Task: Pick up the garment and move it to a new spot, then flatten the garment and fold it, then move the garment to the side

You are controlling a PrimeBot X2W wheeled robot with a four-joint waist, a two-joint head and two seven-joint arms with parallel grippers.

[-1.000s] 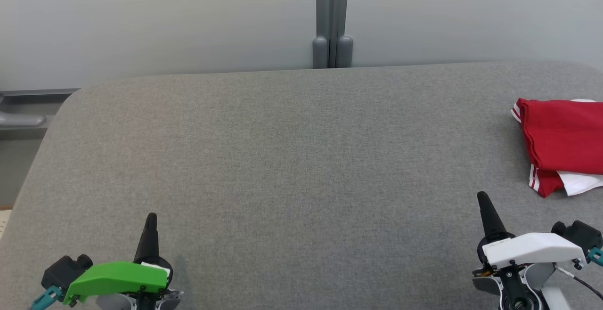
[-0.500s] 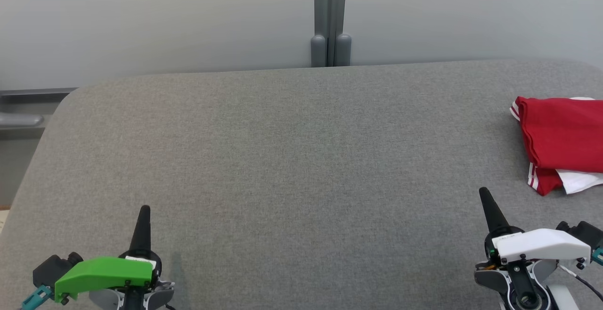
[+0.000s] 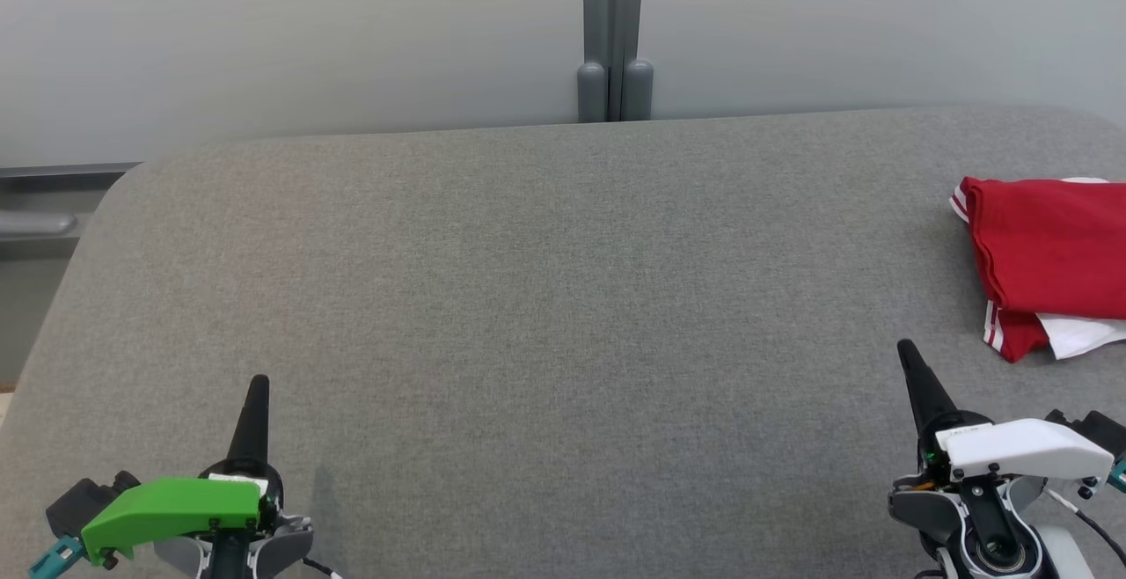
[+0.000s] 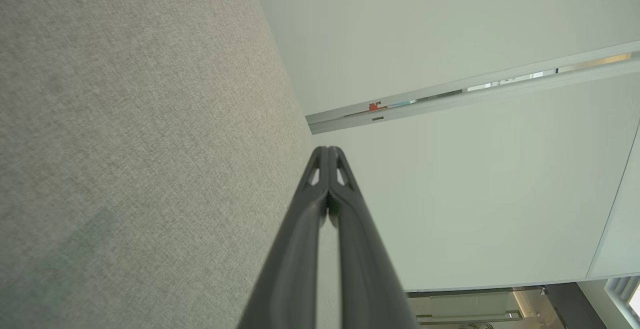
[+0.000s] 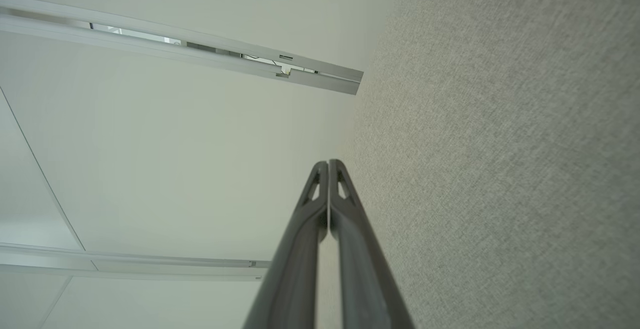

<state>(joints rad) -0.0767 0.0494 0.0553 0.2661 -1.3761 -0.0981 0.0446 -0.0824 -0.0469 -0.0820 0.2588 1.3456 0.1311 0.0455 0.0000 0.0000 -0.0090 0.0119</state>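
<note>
Right claw [image 3: 911, 363] and left claw [image 3: 255, 399]: pressed together, empty. Garment [image 3: 1051, 245] at desk [image 3: 563, 297] right edge, judged soft, light, limp; pinch its near hem.

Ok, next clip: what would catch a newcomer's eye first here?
The red garment with white trim, folded at the right edge of the grey table. Then the left hand with its green cover, lower left, and the right hand with a white cover, lower right, both shut and empty.
</note>
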